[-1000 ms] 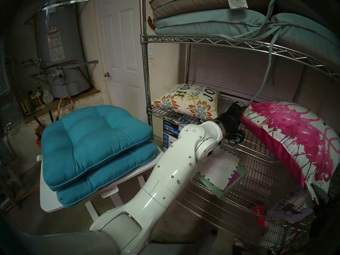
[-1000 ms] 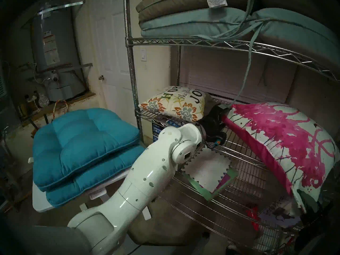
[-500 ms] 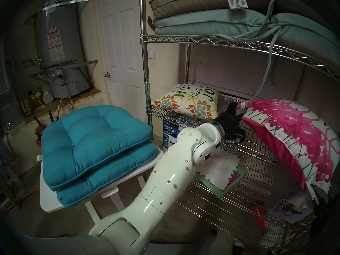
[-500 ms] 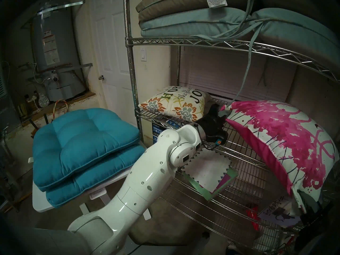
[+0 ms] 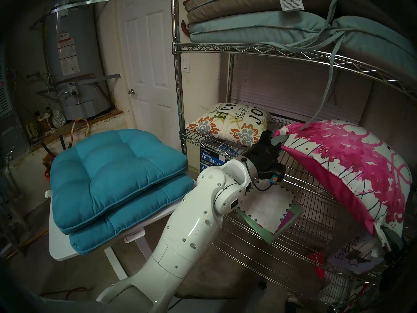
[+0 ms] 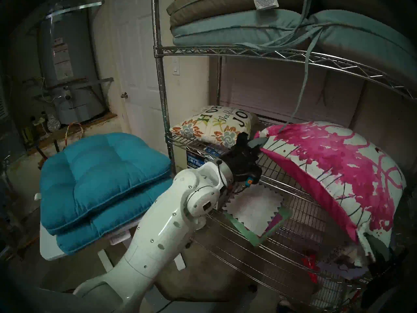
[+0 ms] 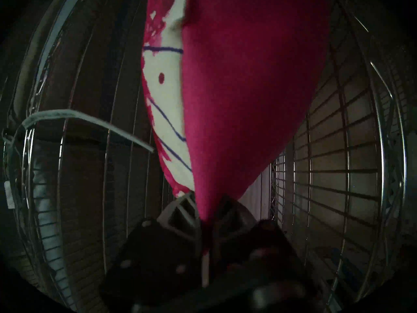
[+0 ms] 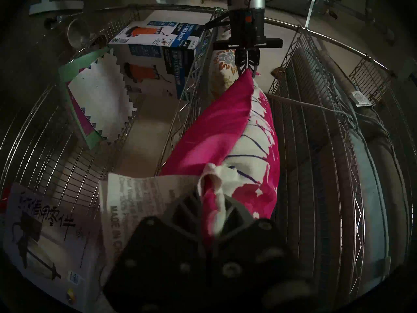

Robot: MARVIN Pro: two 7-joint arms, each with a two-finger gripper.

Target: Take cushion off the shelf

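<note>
Shelf (image 5: 293,55) cushion (image 5: 361,170) in both grippers

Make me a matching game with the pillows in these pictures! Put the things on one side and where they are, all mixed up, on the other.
Things:
1. pink splash cushion
2. flower pillow
3. blue seat cushions
4. grey-green cushions

Places:
A. stacked on the white table
B. back left of the shelf's middle tier
C. on the top tier
D. pinched at two corners by the left gripper and the right gripper

Pairs: 1-D, 2-B, 3-A, 4-C
</note>
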